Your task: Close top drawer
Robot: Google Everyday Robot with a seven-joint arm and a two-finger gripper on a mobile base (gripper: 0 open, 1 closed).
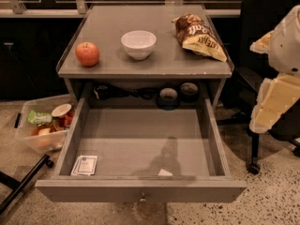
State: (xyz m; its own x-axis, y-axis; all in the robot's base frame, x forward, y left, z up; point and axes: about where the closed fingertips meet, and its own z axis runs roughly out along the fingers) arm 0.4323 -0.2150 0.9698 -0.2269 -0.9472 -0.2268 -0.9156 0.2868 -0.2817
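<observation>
The top drawer (140, 139) stands pulled far out of the grey cabinet (150, 68), its shallow tray open to view. Its front panel (93, 190) runs across the bottom of the view as the nearest edge, with the small round knob (142, 198) at its middle. Inside, a white card (85, 165) lies in the near left corner just behind the front panel, and a small pale scrap (165, 173) lies against that panel near the middle. The middle of the drawer floor is bare. Inside the drawer, at its shadowed back end, sit two dark rolls (168, 96) (tape, by the look of them).

On the cabinet top are a red apple (87, 53) at the left, a white bowl (138, 43) near the middle and a chip bag (199, 35) at the right, all well apart from one another.

The gripper (274, 104) hangs at the right edge of the view, on the cream-coloured end of the arm, beside the drawer's right wall but apart from it and away from the front panel. It is spread wide open.

A clear plastic bin (33, 135) of food sits on the speckled floor (272, 200) close to the drawer's left wall. A dark chair (262, 41) stands to the right, its caster (253, 168) near the drawer's front right corner. Open floor lies right of the front panel
</observation>
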